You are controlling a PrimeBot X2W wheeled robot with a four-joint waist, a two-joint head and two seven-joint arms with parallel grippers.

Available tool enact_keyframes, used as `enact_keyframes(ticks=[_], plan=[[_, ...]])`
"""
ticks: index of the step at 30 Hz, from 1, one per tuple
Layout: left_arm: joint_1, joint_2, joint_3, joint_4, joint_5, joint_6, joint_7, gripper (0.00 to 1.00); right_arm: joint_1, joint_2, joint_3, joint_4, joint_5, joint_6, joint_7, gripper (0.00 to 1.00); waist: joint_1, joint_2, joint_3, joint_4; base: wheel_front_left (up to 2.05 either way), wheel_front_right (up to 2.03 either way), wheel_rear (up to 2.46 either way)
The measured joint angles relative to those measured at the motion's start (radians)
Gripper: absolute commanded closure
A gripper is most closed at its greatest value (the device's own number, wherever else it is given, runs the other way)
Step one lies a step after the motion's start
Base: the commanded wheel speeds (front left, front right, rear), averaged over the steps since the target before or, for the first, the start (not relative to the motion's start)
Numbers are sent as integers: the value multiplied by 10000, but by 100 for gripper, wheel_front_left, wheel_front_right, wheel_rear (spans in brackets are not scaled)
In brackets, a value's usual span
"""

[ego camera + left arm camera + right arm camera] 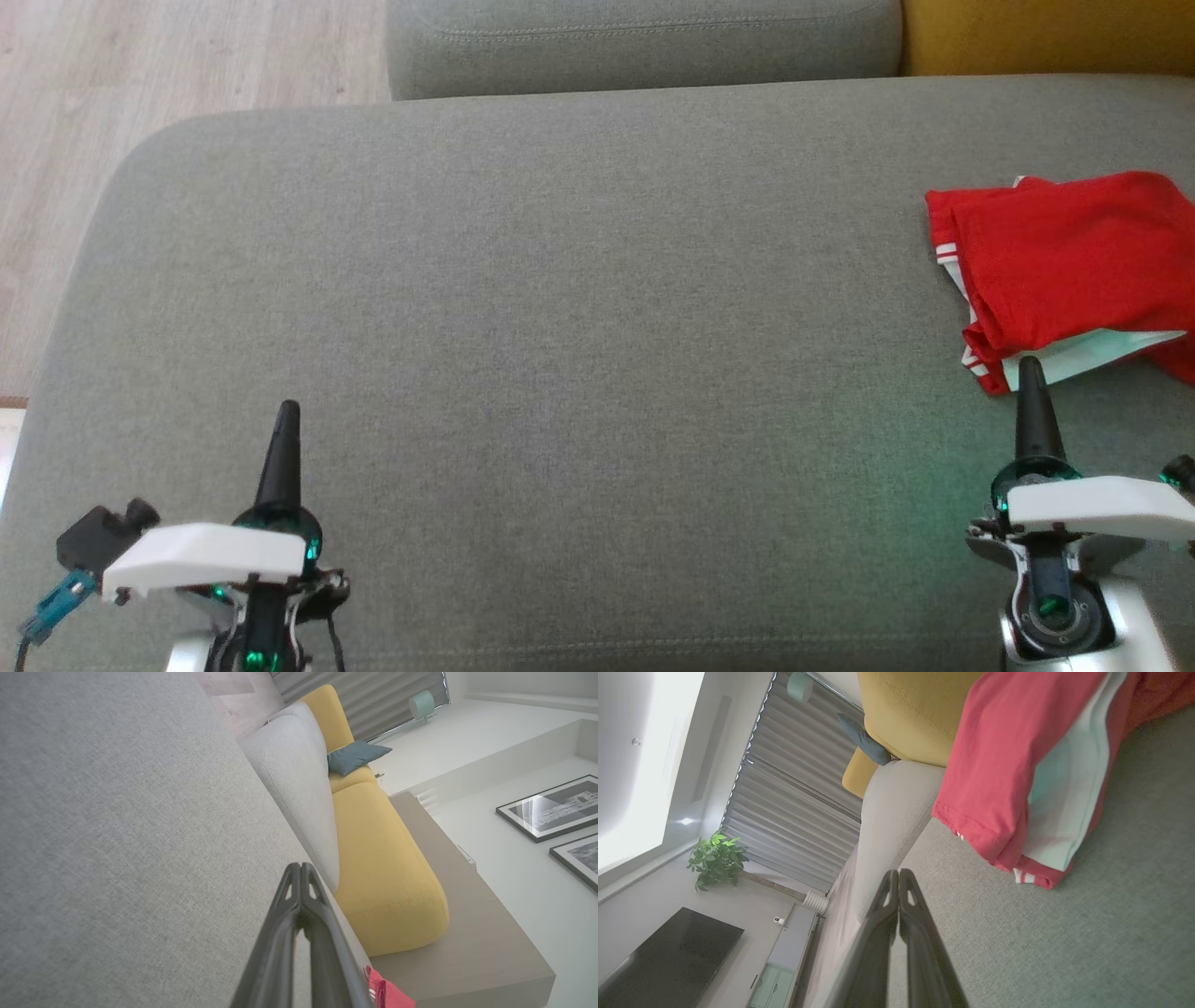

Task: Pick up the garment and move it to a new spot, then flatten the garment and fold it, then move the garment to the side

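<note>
So, the red garment [1064,271] is bunched up at the far right of the grey sofa seat [560,327], and part of it runs off the right edge of the head view; it's red with white stripes along the hems and a pale panel poking out from under the near side. It looks loosely folded over on itself, not flat.

The right gripper [1029,366] has its two dark fingers pressed together with nothing between them; from the head camera its tip sits right at the near edge of the garment, but the right wrist view shows a strip of bare grey fabric between the tip and the red hem, so it's just beside the garment, not gripping it.

The left gripper [288,411] is well apart from all that, over the near left part of the seat; its fingers are also pinched together and empty.

Behind the seat there's a grey backrest [644,47] with a yellow cushion [1046,37] beside it; pale wooden floor [140,65] shows at the upper left. The left wrist view picks up a teal pillow [355,756] on the yellow section.
</note>
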Motion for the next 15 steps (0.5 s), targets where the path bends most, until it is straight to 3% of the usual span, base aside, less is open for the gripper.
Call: enact_keyframes(ticks=[15], plan=[[-16, 4, 274, 221, -1480, -67, 433, 100, 1, -13, -165, 8, 1795, 0, 454, 100, 0, 0, -156, -14, 0, 0, 0]])
